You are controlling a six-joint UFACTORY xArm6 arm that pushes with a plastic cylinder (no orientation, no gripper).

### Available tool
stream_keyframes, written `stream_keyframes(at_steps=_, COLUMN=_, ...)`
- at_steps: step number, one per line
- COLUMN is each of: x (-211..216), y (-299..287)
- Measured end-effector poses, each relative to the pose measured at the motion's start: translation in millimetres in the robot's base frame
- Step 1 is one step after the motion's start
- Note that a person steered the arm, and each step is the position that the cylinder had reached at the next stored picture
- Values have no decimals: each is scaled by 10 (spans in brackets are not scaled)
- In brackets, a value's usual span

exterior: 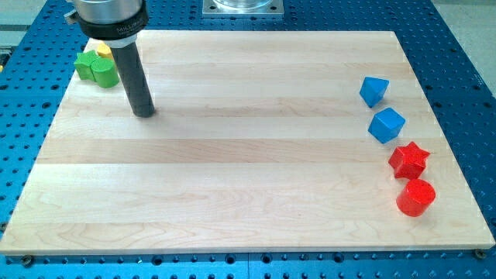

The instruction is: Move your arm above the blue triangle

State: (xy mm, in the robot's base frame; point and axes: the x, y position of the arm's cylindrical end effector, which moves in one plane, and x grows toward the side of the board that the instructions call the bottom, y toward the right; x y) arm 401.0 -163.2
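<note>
Two blue blocks lie near the board's right edge. The upper one (373,91) narrows toward the bottom and looks like the blue triangle. The lower one (386,124) looks like a blue cube. My dark rod comes down from the view's top left, and my tip (142,113) rests on the board in the upper left part. The tip is far to the left of both blue blocks, over half the board width away, and touches no block.
Two green blocks (85,63) (104,73) and a yellow block (101,51) cluster at the top left corner, just left of the rod. A red star (408,160) and a red cylinder (415,197) lie below the blue blocks at the right edge.
</note>
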Motion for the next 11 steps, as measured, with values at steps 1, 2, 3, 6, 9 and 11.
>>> stream_keyframes(at_steps=1, x=3, y=0)
stream_keyframes(at_steps=2, x=3, y=0)
stream_keyframes(at_steps=3, x=3, y=11)
stream_keyframes(at_steps=6, x=-594, y=1402)
stream_keyframes(at_steps=9, x=-771, y=3757)
stream_keyframes(at_steps=11, x=368, y=3733)
